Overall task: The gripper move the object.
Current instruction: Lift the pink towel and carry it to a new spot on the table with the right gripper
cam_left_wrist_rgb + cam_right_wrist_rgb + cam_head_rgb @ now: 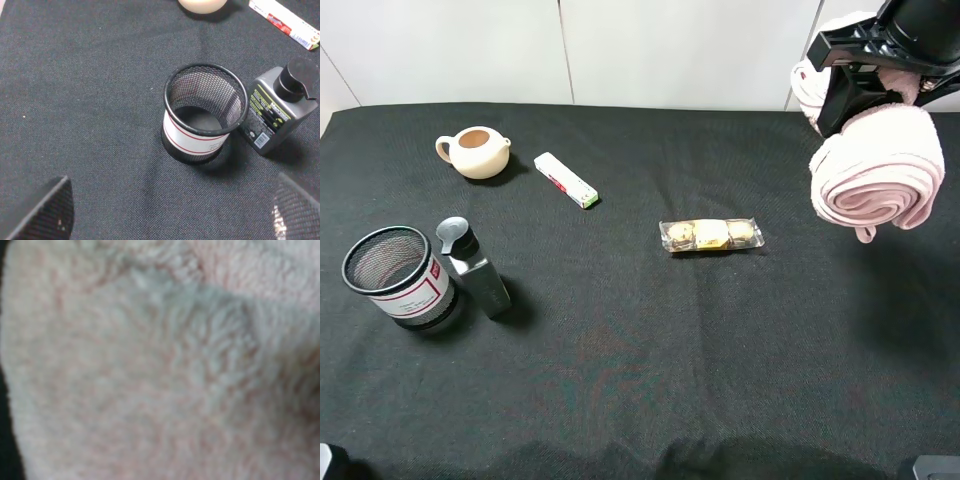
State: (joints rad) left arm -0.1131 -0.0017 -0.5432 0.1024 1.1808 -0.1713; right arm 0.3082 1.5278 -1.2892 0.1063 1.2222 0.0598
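The object, a pale-pink rolled towel (880,170), hangs in the air above the table's far right, with one lobe low and the other up behind the arm. My right gripper (865,75) is shut on its middle, and its black arm comes in from the top right corner. In the right wrist view the towel (160,360) fills the picture as blurred pink pile and hides the fingers. My left gripper (170,220) is open and empty, with its two dark fingers (45,212) wide apart over the black cloth near the mesh cup.
A clear cookie packet (711,235) lies mid-table. A beige teapot (475,152) and a white box (565,180) sit at the back left. A black mesh cup (398,275) (205,112) and a dark bottle (475,268) (277,110) stand at the left.
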